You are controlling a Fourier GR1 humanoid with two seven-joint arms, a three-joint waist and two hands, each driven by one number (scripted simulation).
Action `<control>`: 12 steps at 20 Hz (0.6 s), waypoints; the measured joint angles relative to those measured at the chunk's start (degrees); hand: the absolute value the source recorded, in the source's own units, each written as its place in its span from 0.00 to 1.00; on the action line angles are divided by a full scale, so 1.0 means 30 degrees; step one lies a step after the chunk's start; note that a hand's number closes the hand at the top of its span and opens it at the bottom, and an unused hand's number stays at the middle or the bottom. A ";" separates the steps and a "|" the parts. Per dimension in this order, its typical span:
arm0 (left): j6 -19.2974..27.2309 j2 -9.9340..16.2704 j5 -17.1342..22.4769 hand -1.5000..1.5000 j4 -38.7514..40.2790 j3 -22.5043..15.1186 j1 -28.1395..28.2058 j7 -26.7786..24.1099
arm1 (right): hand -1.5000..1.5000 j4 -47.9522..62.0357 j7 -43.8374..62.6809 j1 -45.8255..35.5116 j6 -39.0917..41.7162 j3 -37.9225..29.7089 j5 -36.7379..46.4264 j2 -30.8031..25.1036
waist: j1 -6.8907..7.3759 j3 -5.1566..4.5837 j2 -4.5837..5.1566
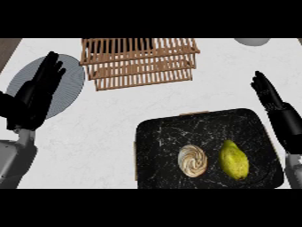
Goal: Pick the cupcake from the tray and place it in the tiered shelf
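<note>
The cupcake (pixel 192 160) sits on the black tray (pixel 160 133) at the near right of the counter (pixel 114 128), toward the tray's middle, just beside a yellow-green pear (pixel 234 159) on its right; the two look close but apart. The wooden tiered shelf (pixel 140 62) stands at the far side of the counter, well apart from the tray, with bare slats showing. The right hand (pixel 268 95) is held beside the tray's far right corner, fingers straight and together, holding nothing. The left hand (pixel 39 88) shows at the left, over a round grey plate (pixel 71 84), fingers straight and spread, likewise holding nothing. A pale round object (pixel 253 41) is cut off at the top edge; its nature cannot be told. Assessment: the pick has not begun. The cupcake is judged light, soft and easily crushed, with swirled icing on top that would smear or deform under contact. The sound place to take hold is the lower sides, at the wrapper, with thumb and fingers opposed and the top left untouched. The right hand is nearer and better placed. The pear's closeness leaves limited room for fingers on that side; an approach from the front and back of the cupcake appears safer. It should be kept upright in transit.
</note>
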 measured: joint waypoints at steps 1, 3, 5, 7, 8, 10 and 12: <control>0.0035 -0.0003 -0.0186 0.50 -0.0026 0.0116 0.0133 -0.0051 | 1.00 -0.0116 0.0263 -0.0155 0.0133 0.0167 0.0002 0.0186 | -0.0038 -0.0046 -0.0018; 0.0563 -0.0075 -0.0727 0.50 -0.0284 0.0100 0.0499 -0.0208 | 1.00 -0.0601 0.1112 -0.0660 0.0415 0.1153 -0.0052 0.0896 | 0.0029 -0.0122 -0.0054; 0.1264 -0.0195 -0.1279 0.50 -0.0516 0.0075 0.0852 -0.0360 | 1.00 -0.0942 0.2027 -0.1415 0.0835 0.2367 -0.0260 0.1815 | 0.0224 -0.0171 -0.0082; 0.1642 -0.0178 -0.1502 0.50 -0.0638 0.0205 0.1469 -0.0503 | 0.00 -0.1119 0.3050 -0.1941 0.0124 0.2803 0.0311 0.2274 | 0.0314 -0.0225 -0.0145; 0.1849 -0.0332 -0.1642 0.50 -0.0744 0.0114 0.1812 -0.0579 | 0.00 -0.1053 0.3728 -0.1959 -0.0734 0.2879 0.0475 0.2955 | 0.0276 -0.0232 -0.0145; 0.2143 -0.0517 -0.1816 0.50 -0.1040 0.0061 0.2314 -0.0623 | 0.00 -0.0908 0.4406 -0.2053 -0.0900 0.2715 -0.0658 0.4077 | 0.0223 -0.0228 -0.0116; 0.2464 -0.0602 -0.2043 0.50 -0.1613 0.0018 0.2757 -0.0303 | 0.00 -0.1406 0.4484 -0.1884 -0.0443 0.2551 -0.1736 0.4575 | 0.0103 -0.0224 -0.0114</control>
